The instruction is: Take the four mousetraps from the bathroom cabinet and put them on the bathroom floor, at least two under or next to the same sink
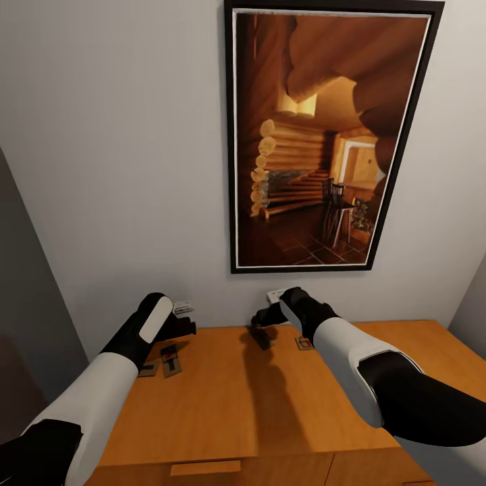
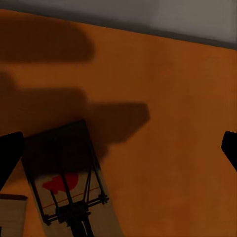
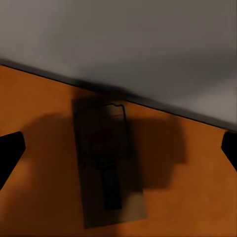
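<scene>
Looking down from my head, both my grippers hover over the orange-brown wooden cabinet, tan wooden mousetraps lying on its top near the wall. At each wrist, my jaws stand apart above a trap.

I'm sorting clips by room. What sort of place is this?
Probably a home interior: a wooden cabinet against a plain grey wall, under a framed picture of a log cabin. Mousetraps lie on top.

mousetraps on cabinet top, picture on wall behind
</scene>
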Tool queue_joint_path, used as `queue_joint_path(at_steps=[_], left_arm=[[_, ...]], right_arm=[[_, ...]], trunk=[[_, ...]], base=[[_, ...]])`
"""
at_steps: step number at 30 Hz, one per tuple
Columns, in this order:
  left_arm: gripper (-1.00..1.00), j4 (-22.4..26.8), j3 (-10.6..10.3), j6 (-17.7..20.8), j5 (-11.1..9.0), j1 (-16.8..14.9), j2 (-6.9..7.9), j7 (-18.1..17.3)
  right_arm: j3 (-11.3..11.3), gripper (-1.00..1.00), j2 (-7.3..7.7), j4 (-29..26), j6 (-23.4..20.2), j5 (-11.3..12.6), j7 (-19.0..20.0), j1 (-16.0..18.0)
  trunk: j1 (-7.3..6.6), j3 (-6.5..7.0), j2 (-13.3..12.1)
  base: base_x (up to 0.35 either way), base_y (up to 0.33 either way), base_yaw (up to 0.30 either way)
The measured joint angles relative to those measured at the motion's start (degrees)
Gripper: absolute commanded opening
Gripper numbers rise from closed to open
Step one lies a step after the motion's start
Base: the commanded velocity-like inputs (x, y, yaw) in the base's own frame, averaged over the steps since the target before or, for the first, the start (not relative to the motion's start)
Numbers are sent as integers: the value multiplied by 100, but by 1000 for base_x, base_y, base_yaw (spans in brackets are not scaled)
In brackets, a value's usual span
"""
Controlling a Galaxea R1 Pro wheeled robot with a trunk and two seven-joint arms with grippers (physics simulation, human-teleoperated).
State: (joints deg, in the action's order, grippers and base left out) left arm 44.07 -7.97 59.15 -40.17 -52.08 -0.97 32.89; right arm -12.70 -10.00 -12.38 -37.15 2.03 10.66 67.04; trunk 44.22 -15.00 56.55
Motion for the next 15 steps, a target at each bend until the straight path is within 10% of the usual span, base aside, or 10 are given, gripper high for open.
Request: queue_joint_path(at_steps=[15], left_arm=[[100,3,6,0,7,0,0,0]], right_arm=[[-14,100,0,15,-8,-2,146,-81]], trunk=[[0,0,0]], base=[[0,0,0]])
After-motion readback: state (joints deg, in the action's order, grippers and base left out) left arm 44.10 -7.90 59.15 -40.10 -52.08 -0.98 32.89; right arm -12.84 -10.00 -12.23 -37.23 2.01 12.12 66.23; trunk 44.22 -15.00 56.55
